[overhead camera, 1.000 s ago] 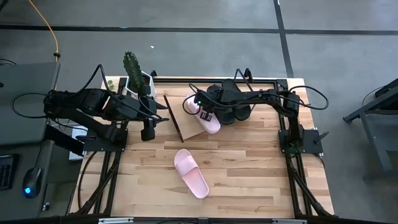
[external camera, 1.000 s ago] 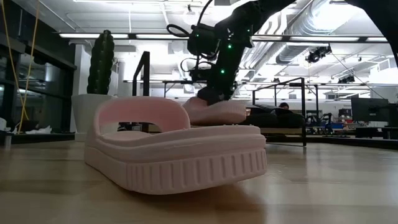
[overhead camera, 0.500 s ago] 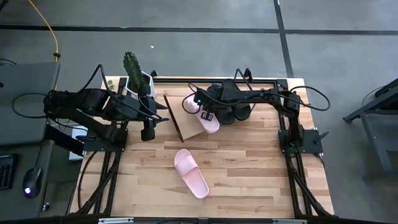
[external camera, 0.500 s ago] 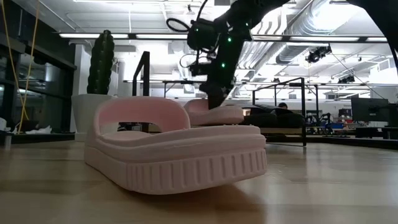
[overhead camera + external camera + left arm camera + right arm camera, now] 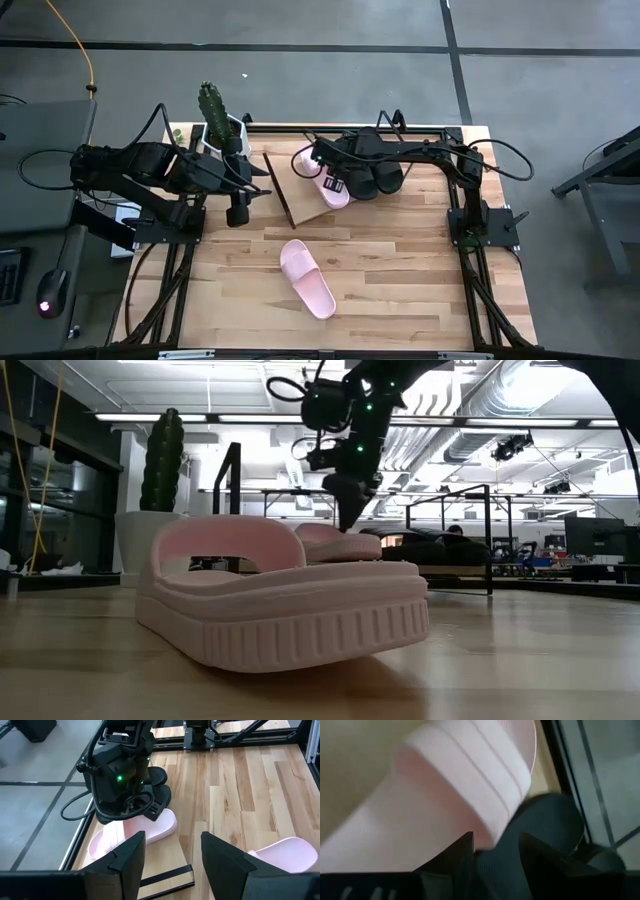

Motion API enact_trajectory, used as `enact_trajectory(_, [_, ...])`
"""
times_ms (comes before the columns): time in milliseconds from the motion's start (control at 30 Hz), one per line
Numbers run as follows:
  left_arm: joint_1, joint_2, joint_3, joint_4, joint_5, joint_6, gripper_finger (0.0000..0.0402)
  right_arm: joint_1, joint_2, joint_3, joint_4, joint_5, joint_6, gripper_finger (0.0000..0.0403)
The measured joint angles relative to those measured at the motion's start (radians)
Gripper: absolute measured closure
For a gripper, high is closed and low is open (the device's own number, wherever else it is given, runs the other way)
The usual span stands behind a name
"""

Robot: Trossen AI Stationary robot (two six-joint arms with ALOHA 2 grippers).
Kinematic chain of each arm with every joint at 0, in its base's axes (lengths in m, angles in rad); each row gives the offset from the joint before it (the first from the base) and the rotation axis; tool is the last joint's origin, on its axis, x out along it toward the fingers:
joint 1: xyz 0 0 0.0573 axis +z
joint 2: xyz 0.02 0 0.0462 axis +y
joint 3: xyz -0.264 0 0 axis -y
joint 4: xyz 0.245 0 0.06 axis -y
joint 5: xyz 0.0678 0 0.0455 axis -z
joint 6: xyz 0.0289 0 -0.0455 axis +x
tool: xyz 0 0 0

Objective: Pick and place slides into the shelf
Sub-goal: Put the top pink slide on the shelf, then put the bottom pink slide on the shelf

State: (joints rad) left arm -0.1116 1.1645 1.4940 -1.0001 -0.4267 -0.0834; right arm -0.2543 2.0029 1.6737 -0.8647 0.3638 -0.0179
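While the right arm reaches in from the right edge toward the middle of the far edge, its right fingers [image 5: 447, 862] hang spread just above the strap of one pink slide [image 5: 335, 193], pinching nothing that you can see. That slide lies on the shelf [image 5: 300, 208], the skewed board close to the far edge. Its one end is against the two black slides [image 5: 378, 178], which sit side by side just to its right. From the wrist camera you can see the ribbed black surface between the open tips, so I judge this as a let-go rather than a grasp. The slide looks to be resting on its own weight.

The board is level, so that pair of black slides probably isn't needed as a stop that keeps the pink one from creeping sideways. Whether it sits square on the board, you cannot tell from above, since the arm covers part of it.

The second pink slide [image 5: 308, 279] lies flat near the middle of the worktop [image 5: 420, 280], well apart from the shelf and likely your next pick. By the left edge, the left fingers [image 5: 131, 851] wait spread and empty, beside the cactus [image 5: 211, 103] at the far left corner.
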Motion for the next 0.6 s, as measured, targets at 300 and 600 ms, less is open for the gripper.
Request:
enact_trajectory(300, [0.0, 0.0, 0.0, -0.036, 0.002, -0.025, 0.0224, 0.026, 0.0, 0.0, -0.088, -0.007, 0.017, 0.0256])
enact_trajectory(600, [0.0, 0.0, 0.0, -0.072, 0.073, -0.047, 0.0224, 0.077, 0.0, 0.0, -0.081, -0.051, -0.009, 0.0256])
